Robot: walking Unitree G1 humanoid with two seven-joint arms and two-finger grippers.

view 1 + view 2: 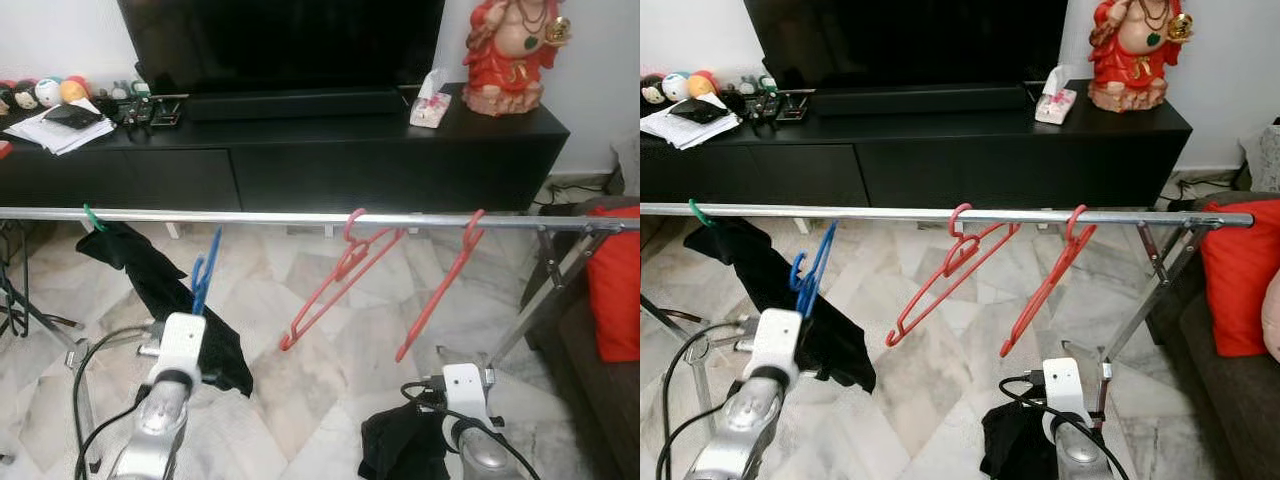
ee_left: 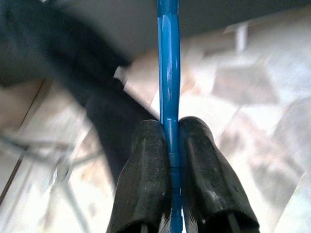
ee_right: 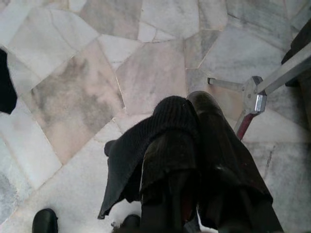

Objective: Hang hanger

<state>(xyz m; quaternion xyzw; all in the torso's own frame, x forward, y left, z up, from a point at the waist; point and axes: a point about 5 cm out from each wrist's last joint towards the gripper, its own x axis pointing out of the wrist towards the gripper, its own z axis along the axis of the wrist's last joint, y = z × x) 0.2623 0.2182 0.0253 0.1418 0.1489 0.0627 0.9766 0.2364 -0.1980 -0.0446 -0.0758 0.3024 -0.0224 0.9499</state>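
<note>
Underfoot, a marble floor [image 1: 300,390] of irregular pale slabs; at the back, a long black TV cabinet [image 1: 300,160] with a dark television [image 1: 280,40] on it, a red figurine [image 1: 505,50] at its right end, a tissue box [image 1: 431,103] beside that, papers [image 1: 60,128] and small toys at the left end; on the right, a red cushion [image 1: 615,280] on a dark sofa.

Across the whole width, a silver drying-rack rail [image 1: 250,216], with folding legs at its right end; on the rail, two red hangers [image 1: 340,275] hooked side by side right of centre, both tilted; near the left end, a green hook with a black garment [image 1: 150,285] draped down from it.

Below the rail at left, the left gripper [image 2: 170,160], fingers closed tight on the shaft of the blue hanger [image 1: 205,270]; hanger upright, its hook just under the rail, not visibly hooked over it, close beside the black garment.

Low at right, the right gripper [image 3: 194,126], fingers pinched together on a black knitted cloth [image 3: 141,155], the cloth wrapped over one finger and hanging towards the floor.
</note>
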